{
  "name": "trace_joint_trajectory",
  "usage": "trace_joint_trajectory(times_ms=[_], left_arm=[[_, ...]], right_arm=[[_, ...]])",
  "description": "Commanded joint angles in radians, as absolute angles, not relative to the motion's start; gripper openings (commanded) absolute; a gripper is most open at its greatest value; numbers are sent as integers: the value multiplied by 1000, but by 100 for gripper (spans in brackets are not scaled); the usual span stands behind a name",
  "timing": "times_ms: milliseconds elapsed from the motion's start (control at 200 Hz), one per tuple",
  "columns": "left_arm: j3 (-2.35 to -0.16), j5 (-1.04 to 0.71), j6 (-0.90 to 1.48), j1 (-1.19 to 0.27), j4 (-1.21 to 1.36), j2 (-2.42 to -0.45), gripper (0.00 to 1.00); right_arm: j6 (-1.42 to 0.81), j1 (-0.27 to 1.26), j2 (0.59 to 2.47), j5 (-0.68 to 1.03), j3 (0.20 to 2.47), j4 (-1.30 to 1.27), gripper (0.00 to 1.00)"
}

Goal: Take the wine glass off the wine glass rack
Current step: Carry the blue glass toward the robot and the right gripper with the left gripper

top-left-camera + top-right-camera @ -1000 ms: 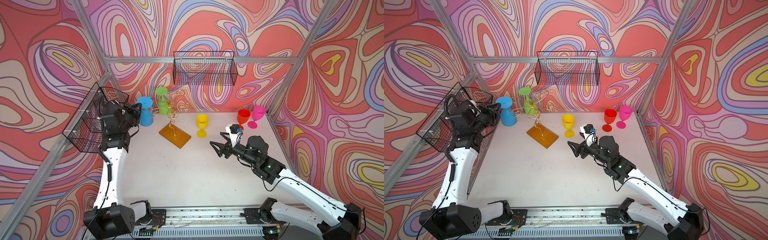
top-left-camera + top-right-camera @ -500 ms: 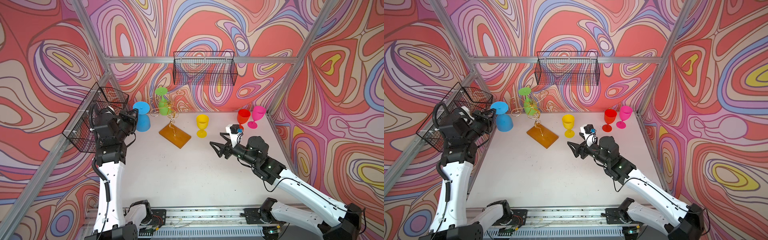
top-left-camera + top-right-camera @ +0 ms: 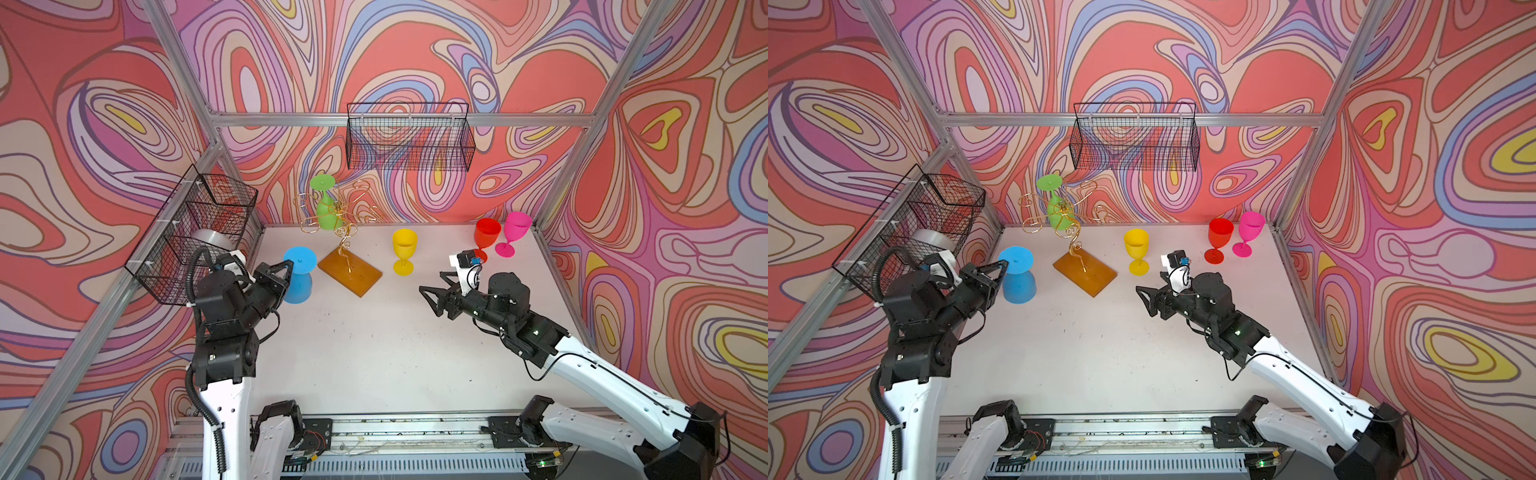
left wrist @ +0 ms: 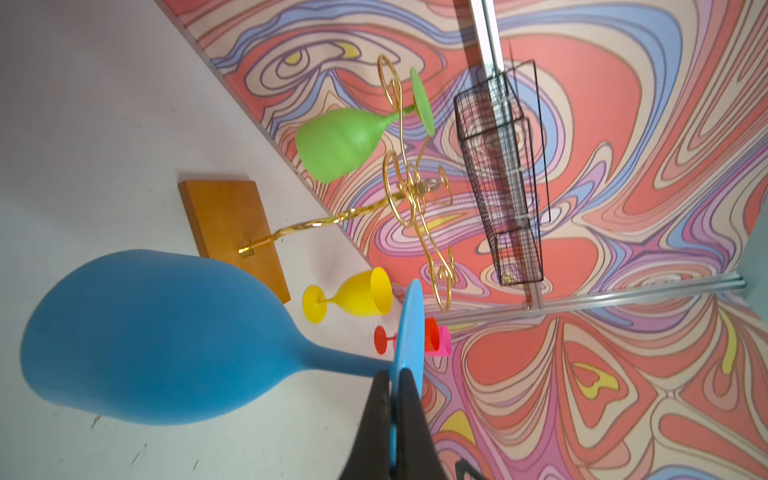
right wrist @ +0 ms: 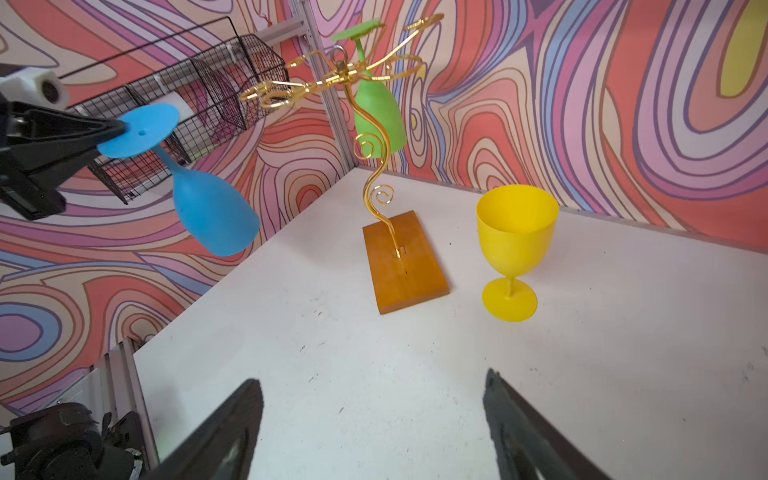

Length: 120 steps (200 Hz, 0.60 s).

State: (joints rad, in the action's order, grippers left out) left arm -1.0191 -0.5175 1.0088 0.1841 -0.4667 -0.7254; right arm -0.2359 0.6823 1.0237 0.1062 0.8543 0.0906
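One blue wine glass [image 3: 298,284]: bowl down, stem slightly tilted.

A robot lab test cell: aluminium frame [image 3: 291,119], swirl-printed walls [image 3: 415,50] boxing a white table [image 3: 374,340], left arm [image 3: 226,399] and right arm [image 3: 602,374] bolted to a front rail [image 3: 415,428]
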Motion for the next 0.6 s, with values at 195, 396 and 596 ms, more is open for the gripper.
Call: trace_joint_trajectory(times_ms=[195, 396, 596], left_arm=[[-951, -560, 788, 78, -596, -615, 0], [-892, -484, 734, -2, -614, -569, 0], [-842, -314, 670, -169, -634, -534, 0]], right_arm=[[-442, 687, 1033, 48, 897, 239, 87], [-562, 687, 1041, 27, 914, 321, 86], [-644, 687, 1076, 12, 949, 448, 86]])
